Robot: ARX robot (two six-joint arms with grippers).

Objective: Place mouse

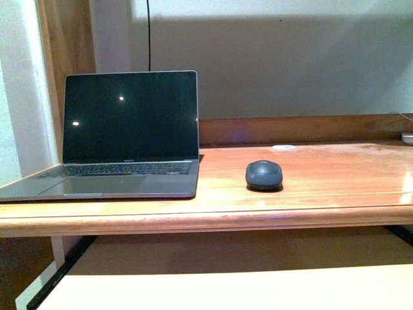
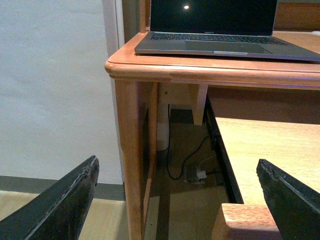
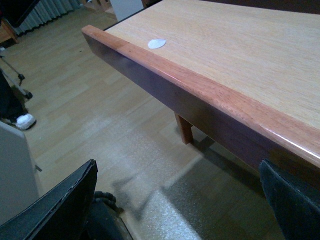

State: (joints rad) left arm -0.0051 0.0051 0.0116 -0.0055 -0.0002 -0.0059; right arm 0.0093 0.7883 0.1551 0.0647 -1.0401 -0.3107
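The mouse [image 1: 264,174], small, dark grey and domed, rests on the wooden desk [image 1: 322,194] just right of the open laptop [image 1: 129,135]. Neither gripper shows in the front view. My left gripper [image 2: 180,200] is open and empty, low beside the desk's left front corner; the laptop [image 2: 220,30] shows above it. My right gripper [image 3: 180,200] is open and empty, over the floor beside a low wooden shelf [image 3: 225,60]. The mouse is out of view in both wrist views.
A small flat white disc [image 1: 283,147] lies at the desk's back edge. A lower pull-out shelf [image 1: 226,290] sits under the desk top. A white disc [image 3: 157,43] lies on the low shelf. Cables [image 2: 185,165] lie under the desk. A desk leg [image 2: 132,165] stands near my left gripper.
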